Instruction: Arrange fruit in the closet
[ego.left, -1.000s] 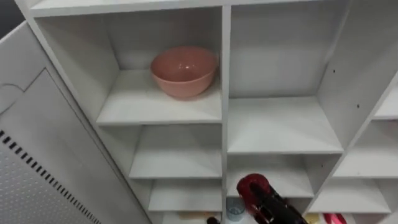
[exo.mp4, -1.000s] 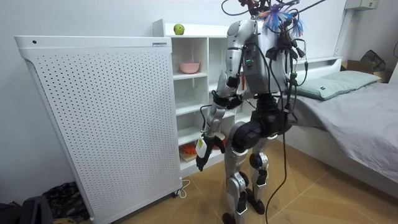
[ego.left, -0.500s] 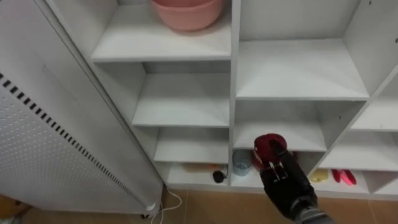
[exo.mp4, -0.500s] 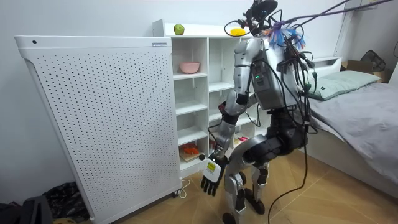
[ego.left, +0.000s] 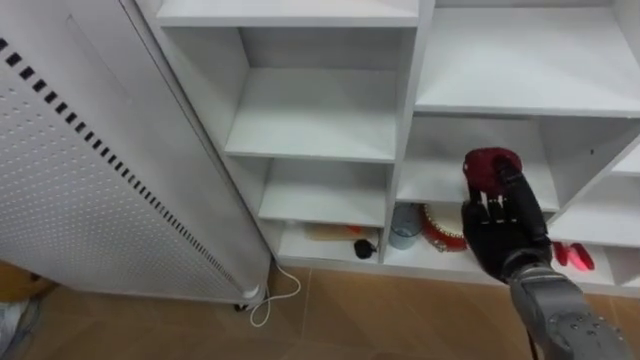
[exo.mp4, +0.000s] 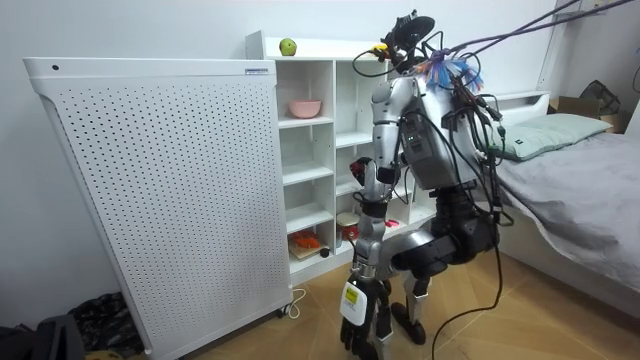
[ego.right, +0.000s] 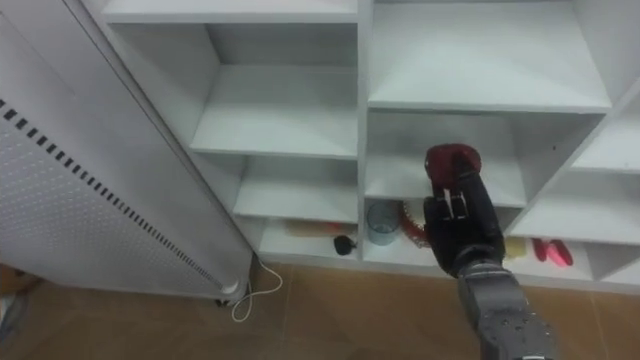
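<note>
Here the right robot hand (ego.left: 500, 235) grasps a dark red fruit (ego.left: 490, 167), with its fingers curled up round the fruit from below. It holds the fruit before the closet (ego.left: 320, 115), at the middle column's second-lowest opening. The fruit looks round, so I cannot tell its long axis or which way it points. The left robot hand (exo.mp4: 358, 310) hangs low near the floor.

Can see most of the dark red fruit (ego.left: 488, 166), the rest wrapped in the curled fingers of the right hand (ego.left: 503, 232). Cannot name the red round thing (ego.left: 438, 228) half covered just left of that hand, nor the small pink things (ego.left: 577, 256) right of it, nor the orange thing (ego.left: 328, 232) farther left.
</note>
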